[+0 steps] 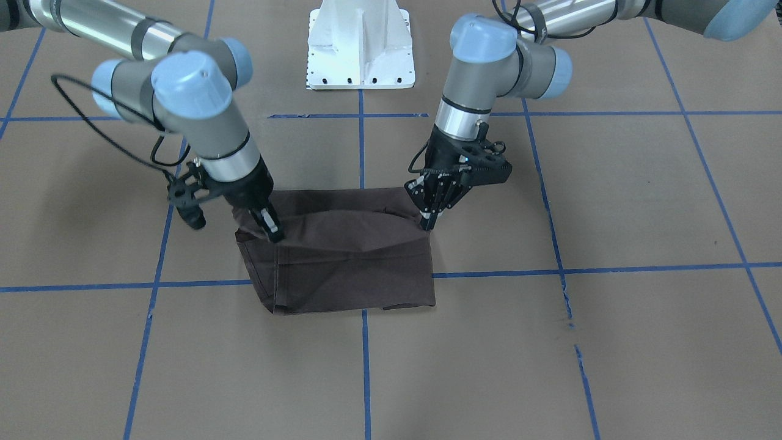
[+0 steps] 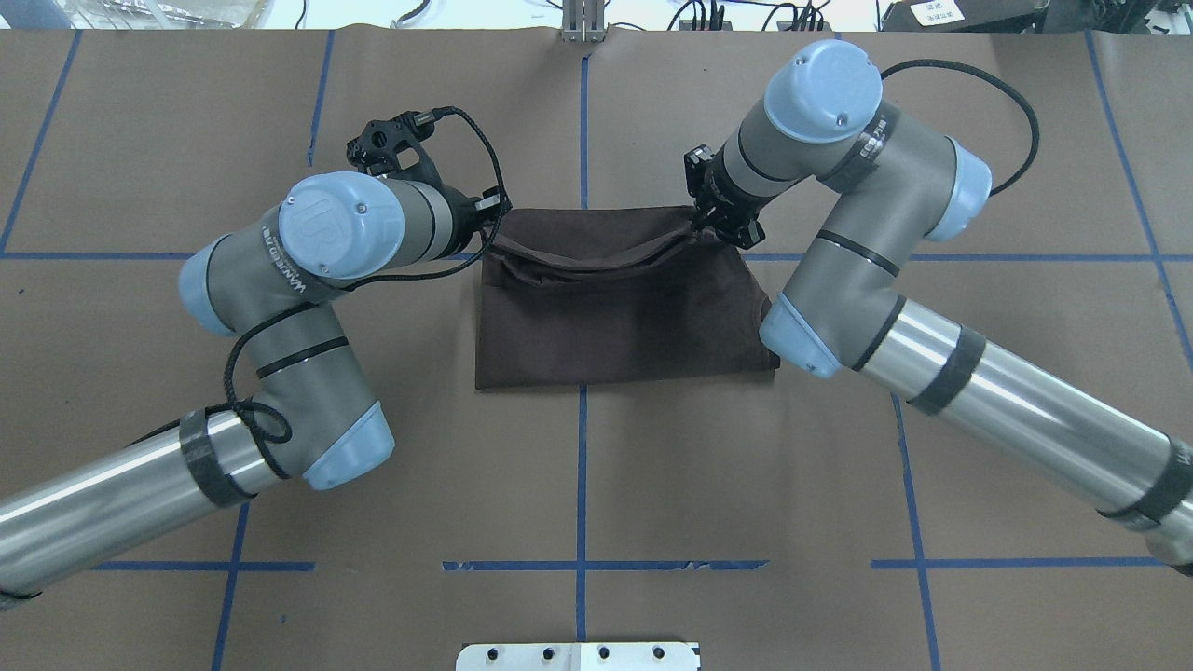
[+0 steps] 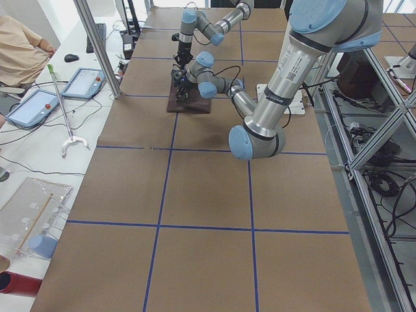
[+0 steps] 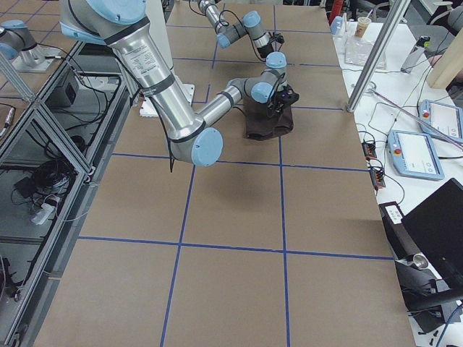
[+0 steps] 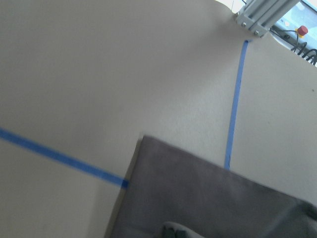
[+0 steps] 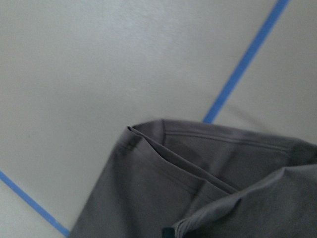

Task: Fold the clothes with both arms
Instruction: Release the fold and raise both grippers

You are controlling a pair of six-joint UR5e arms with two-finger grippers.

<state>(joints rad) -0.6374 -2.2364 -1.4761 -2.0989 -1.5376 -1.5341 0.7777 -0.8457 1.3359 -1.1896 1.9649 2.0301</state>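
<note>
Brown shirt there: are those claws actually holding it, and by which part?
Yes. The right gripper and the left gripper each pinch one end of the T-shirt's raised edge, which sags between them; the rest lies on the table.

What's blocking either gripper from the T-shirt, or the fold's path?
Nothing visible. The left gripper and the right gripper each pinch an end of the raised edge of the T-shirt; nothing lies on the fabric below.
</note>
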